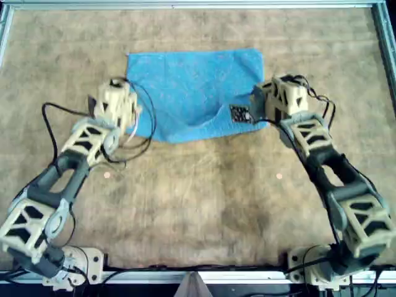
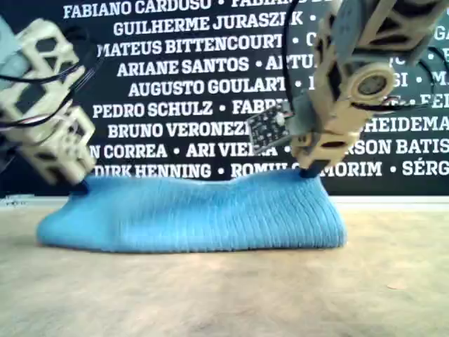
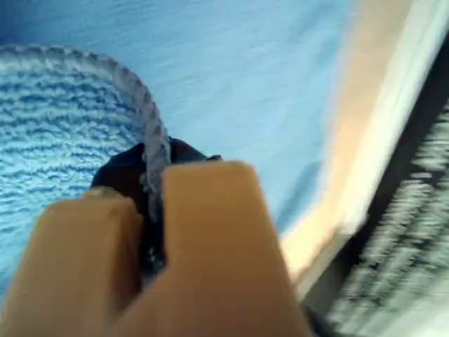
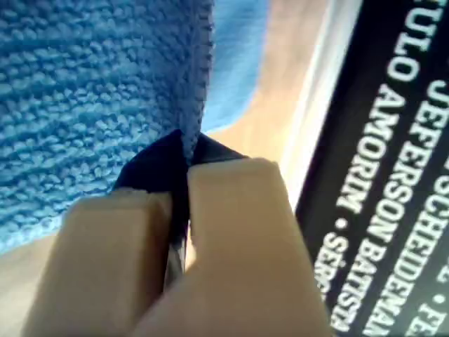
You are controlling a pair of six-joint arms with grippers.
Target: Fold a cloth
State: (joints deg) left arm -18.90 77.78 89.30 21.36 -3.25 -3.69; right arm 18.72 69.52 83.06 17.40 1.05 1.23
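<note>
The light blue, finely ribbed towel-like cloth (image 1: 198, 86) lies on the far half of the worn brown tabletop (image 1: 198, 204). In the overhead view it shows as a wide rectangle with a wavy, partly raised near edge. In the exterior view it sits low and rounded on the surface, apparently already doubled over. My first gripper (image 3: 156, 189) is at the cloth's left end in the overhead view. Its tan fingers (image 3: 210, 232) are pressed together with only the stitched hem between them. My second gripper (image 4: 184, 165) is at the right end, just beside a small dark circuit board (image 1: 240, 114) on its wrist. It is likewise clamped tight on a hem edge, with bare table and the black banner of white names (image 2: 175, 70) beyond it. Both pinches look thin and close to the border, so I judge the fold is partly carried through. To do it well, the two arms should travel together at an equal height and pace, keeping the fabric lightly taut between them. The held edge should then be laid square onto the far edge before either grip lets go. A jerk or uneven pull could slip a hem free or skew the fold.
</note>
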